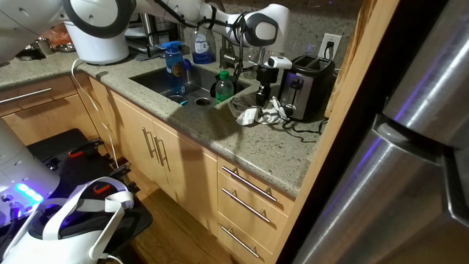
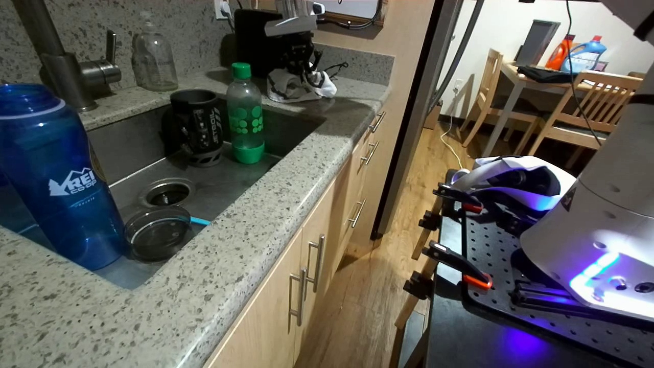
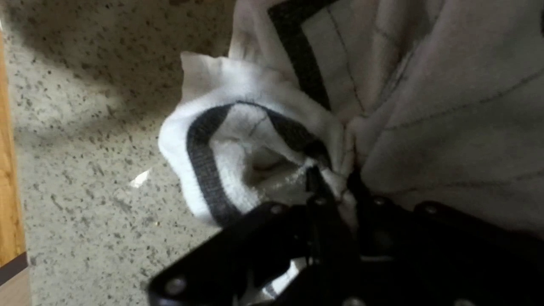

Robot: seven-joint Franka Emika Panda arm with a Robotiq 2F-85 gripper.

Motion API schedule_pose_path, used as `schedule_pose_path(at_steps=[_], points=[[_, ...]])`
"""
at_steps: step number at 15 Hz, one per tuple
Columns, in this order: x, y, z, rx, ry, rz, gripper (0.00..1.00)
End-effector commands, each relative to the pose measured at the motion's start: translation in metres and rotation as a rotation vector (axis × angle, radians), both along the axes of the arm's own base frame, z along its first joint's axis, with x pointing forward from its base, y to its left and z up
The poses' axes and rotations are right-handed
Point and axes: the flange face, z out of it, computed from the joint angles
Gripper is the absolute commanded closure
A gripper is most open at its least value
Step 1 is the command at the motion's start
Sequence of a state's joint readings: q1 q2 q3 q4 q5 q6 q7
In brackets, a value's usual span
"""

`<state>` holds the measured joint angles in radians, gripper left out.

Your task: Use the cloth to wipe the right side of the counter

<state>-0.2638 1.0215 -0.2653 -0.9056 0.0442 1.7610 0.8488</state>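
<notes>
the jaws are pinched tight on a gathered fold of the cloth (image 3: 382, 102), which lies bunched on the right side of the counter (image 1: 271, 150), between the sink (image 2: 127, 138) and the toaster (image 1: 311, 88); whether it touches the toaster i can't tell. i'd judge the grip is made and the wipe itself is the step in hand. to do it well, press just enough that the loose folds lie flat, with fabric under the jaws so they don't scrape. pull rather than push: a soft heap should trail nicely but would likely crumple ahead of the grip. slow, overlapping strokes toward the front of the counter would suit. mind the black cord (image 1: 310, 132) near the cloth, which could snag, and stay clear of the sink, where the bottle (image 1: 224, 90) stands.
</notes>
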Motion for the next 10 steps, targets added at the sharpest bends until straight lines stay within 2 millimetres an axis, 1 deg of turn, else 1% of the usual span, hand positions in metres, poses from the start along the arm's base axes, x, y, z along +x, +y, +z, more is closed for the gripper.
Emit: schedule_pose_path(at_steps=[1, 5, 10], points=[[-0.016, 0.024, -0.03, -0.011, 0.067, 0.053, 0.97], [-0.02, 0.044, -0.029, -0.041, 0.071, 0.112, 0.97], [-0.03, 0.062, -0.026, -0.056, 0.069, 0.176, 0.97]])
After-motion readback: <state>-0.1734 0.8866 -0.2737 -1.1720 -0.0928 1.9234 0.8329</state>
